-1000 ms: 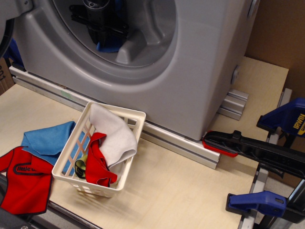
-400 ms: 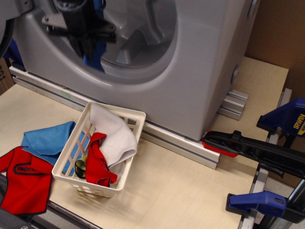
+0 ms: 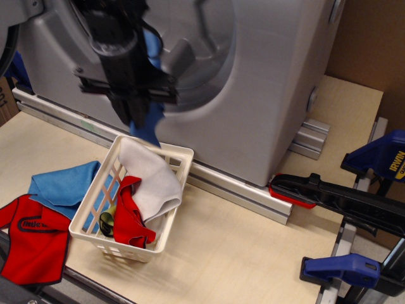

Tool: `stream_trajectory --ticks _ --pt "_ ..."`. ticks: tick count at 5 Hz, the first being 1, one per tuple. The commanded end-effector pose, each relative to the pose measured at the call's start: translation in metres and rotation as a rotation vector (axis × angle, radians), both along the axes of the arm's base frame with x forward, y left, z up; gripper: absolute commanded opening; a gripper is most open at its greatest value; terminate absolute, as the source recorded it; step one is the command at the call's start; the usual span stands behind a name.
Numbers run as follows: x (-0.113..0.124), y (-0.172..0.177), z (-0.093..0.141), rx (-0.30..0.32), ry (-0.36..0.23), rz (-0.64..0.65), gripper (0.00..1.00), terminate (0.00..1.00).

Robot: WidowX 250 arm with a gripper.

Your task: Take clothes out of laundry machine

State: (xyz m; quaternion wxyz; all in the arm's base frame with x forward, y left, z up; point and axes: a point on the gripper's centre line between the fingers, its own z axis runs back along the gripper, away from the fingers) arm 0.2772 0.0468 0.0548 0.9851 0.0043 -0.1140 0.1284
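The light-grey laundry machine fills the top of the view, its big round front opening at the upper left. My black gripper hangs in front of the opening's lower rim, pointing down, shut on a medium-blue cloth. The cloth dangles from the fingers just above the far end of the white slatted basket. More of the blue cloth shows behind the gripper body near the opening. The fingertips are blurred by motion.
The basket holds a white cloth and a red cloth. Left of it lie another blue cloth and a red cloth with a black logo. Black and blue clamps sit at the right. An aluminium rail runs under the machine.
My gripper has come out of the drum with the blue cloth, moving toward the camera, and now hangs over the basket's far end.
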Motion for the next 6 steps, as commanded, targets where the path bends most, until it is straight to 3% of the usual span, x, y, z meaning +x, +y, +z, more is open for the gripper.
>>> stream_trajectory --ticks 1,2,3,5,6 --pt "-0.019 0.002 -0.030 -0.019 0.153 0.019 0.00 0.00" --pt "-0.037 0.011 -0.042 -0.022 0.222 0.065 0.00 0.00" --pt "-0.043 0.017 -0.037 -0.025 0.248 0.105 1.00 0.00" --pt "-0.048 0.022 -0.021 -0.043 0.238 0.131 1.00 0.00" --pt "-0.041 0.021 -0.011 -0.078 0.185 0.095 1.00 0.00"
